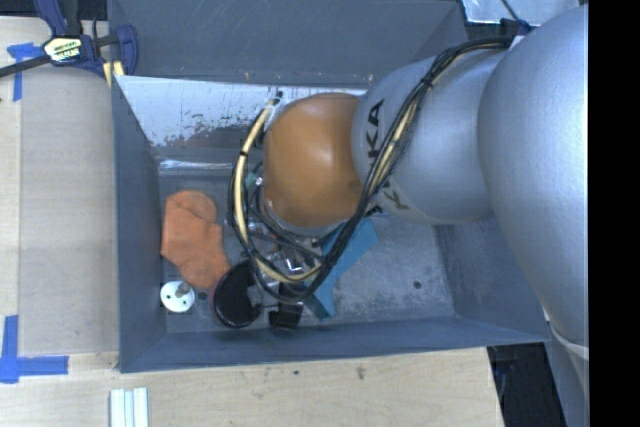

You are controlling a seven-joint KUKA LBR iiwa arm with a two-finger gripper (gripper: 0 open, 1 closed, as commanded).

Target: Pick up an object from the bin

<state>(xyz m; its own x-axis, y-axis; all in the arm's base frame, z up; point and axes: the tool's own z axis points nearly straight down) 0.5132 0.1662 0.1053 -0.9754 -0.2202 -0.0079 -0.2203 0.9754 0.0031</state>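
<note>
Grey metal bin [135, 215], seen from above, going from the view's left.

Orange soft lump [195, 235], cloth or sponge by the look, lies on the bin floor near the left wall. Its lower end reaches toward the front.

Just below it, in the front-left corner, is a small white round thing [177, 296] w/ a dark dot at its ctr. It sits close to the lump; touching or not, can't tell.

Next to the right is a black round disc [233, 299], flat on the floor near the front wall. Its upper-left edge is just beside the orange lump.

The tool [278, 300] is low in the bin at the front, approx. mid-width, right beside the black disc's right edge. Metal parts and a dark tip show under the wrist. Open or closed: can't tell, since the wrist and cables hide it. Nothing can be made out as gripped. The disc is the nearest thing on the tool's left.

Right of the tool is a blue flat piece [352, 257]. It lies tilted on the floor, partly under the wrist, w/ its lower end near the tool.

Above the tool, the arm's orange cover [310, 160] has yellow and black cables [240, 185] looping round it. The silver arm [480, 135] comes in from the right over the bin's right wall.
</note>
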